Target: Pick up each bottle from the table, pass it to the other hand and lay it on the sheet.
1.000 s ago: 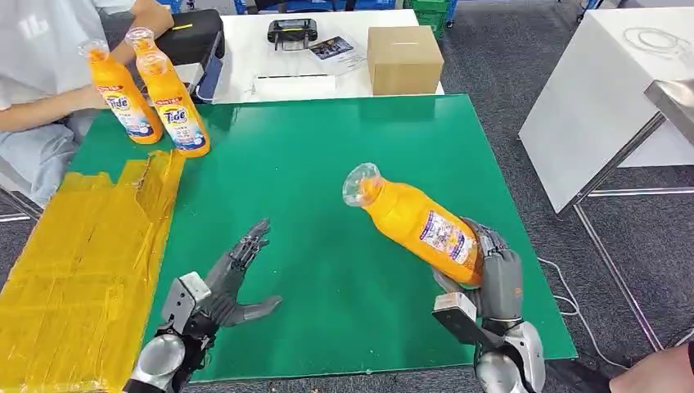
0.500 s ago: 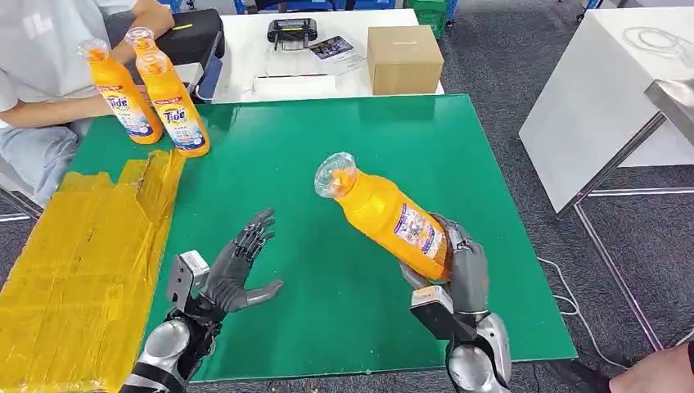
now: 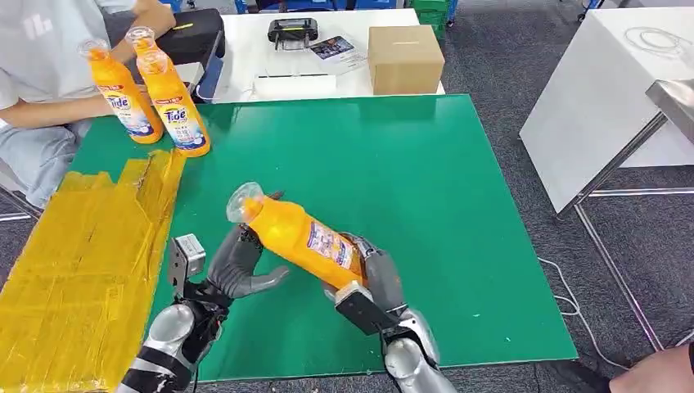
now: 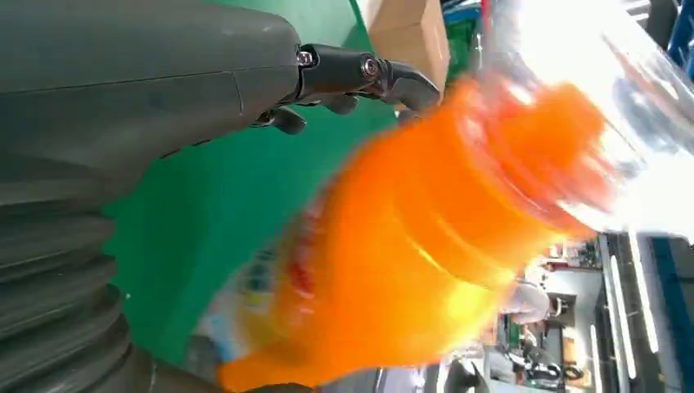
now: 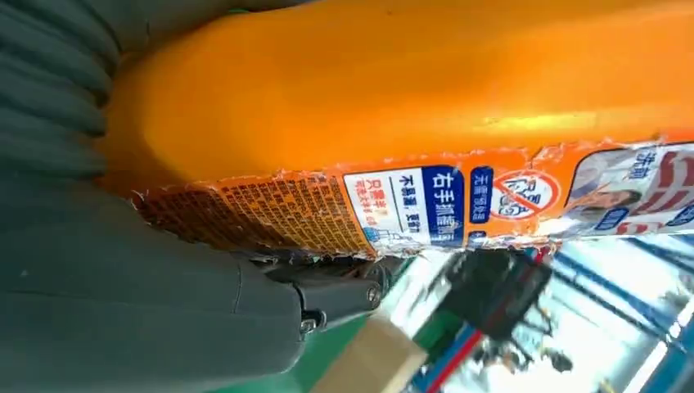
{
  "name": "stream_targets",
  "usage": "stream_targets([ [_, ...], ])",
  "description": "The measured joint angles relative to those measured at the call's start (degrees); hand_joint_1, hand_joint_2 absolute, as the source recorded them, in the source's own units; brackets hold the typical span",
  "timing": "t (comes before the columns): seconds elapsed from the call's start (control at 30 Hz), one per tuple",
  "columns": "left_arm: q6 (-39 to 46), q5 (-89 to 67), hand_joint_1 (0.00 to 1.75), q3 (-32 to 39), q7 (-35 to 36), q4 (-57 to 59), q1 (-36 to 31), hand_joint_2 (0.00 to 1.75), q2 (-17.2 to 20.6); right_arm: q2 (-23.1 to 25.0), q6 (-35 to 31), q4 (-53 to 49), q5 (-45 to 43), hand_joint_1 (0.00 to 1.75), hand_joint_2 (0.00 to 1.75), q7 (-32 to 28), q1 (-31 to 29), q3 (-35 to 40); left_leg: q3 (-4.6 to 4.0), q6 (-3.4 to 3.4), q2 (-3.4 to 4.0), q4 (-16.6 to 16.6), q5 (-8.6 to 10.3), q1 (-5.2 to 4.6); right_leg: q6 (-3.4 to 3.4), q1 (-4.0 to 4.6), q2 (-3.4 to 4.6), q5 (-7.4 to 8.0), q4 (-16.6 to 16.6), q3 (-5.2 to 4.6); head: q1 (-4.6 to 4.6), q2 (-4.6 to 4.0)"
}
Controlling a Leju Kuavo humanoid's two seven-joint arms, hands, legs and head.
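While the right hand (image 3: 372, 274) grips the lower body of an orange detergent bottle (image 3: 299, 236), the bottle is held tilted above the green table (image 3: 425, 164), near its front edge, clear cap pointing toward the left edge. Its neck lies over the left hand (image 3: 237, 266), whose fingers (image 3: 245, 246) are spread beneath it with the thumb out to the side; whether they touch the bottle cannot be told. From the left wrist view the bottle's shoulder and cap are blurred, just beside the dark fingers (image 4: 360, 74). From the right wrist view the torn label (image 5: 425, 205) sits against the grey fingers. A yellow sheet (image 3: 82, 262) covers the table's left side. At the far left corner stand 3 upright Tide bottles (image 3: 151, 94), touching one another, with a person's arm (image 3: 49, 106) beside them. Beyond the far edge, a cardboard box (image 3: 403, 57) rests on a white table (image 3: 327, 49)
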Motion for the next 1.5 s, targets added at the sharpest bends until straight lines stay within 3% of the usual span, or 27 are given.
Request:
stream_targets([
  [0.87,-0.18,-2.27,0.02,-3.82,-1.81,2.93,-2.12,1.75,-0.2,0.76,0.59,7.89,-0.11,1.68,1.75,-0.48,-2.38,3.63,-0.01,0.0,0.0,0.0,0.0,0.0,0.0,-0.01,0.0,0.0,-0.01,-0.03,0.0,0.0],
  [0.9,-0.13,-2.29,1.59,-3.89,-1.81,3.13,-2.2,1.75,-0.31,0.76,0.59,7.89,-0.04,1.66,1.75,-0.48,-2.38,3.65,-0.01,0.0,0.0,0.0,0.0,0.0,0.0,-0.01,0.0,0.0,-0.01,-0.03,0.0,0.0],
  [0.93,-0.09,-2.34,1.75,-3.91,-1.81,3.32,-2.27,1.75,-0.35,0.76,0.59,7.89,-0.02,1.62,1.75,-0.48,-2.38,3.67,-0.01,0.0,0.0,0.0,0.0,0.0,0.0,-0.01,0.0,0.0,-0.01,-0.03,0.02,0.0],
  [1.5,1.2,-1.81,1.75,-3.58,-2.03,4.79,-2.71,1.75,-0.92,0.76,-0.09,7.93,0.28,1.73,1.75,0.02,-2.31,4.81,-0.02,0.0,0.0,0.0,0.0,0.0,0.0,-0.01,0.0,0.0,-0.01,-0.04,0.0,0.0],
])
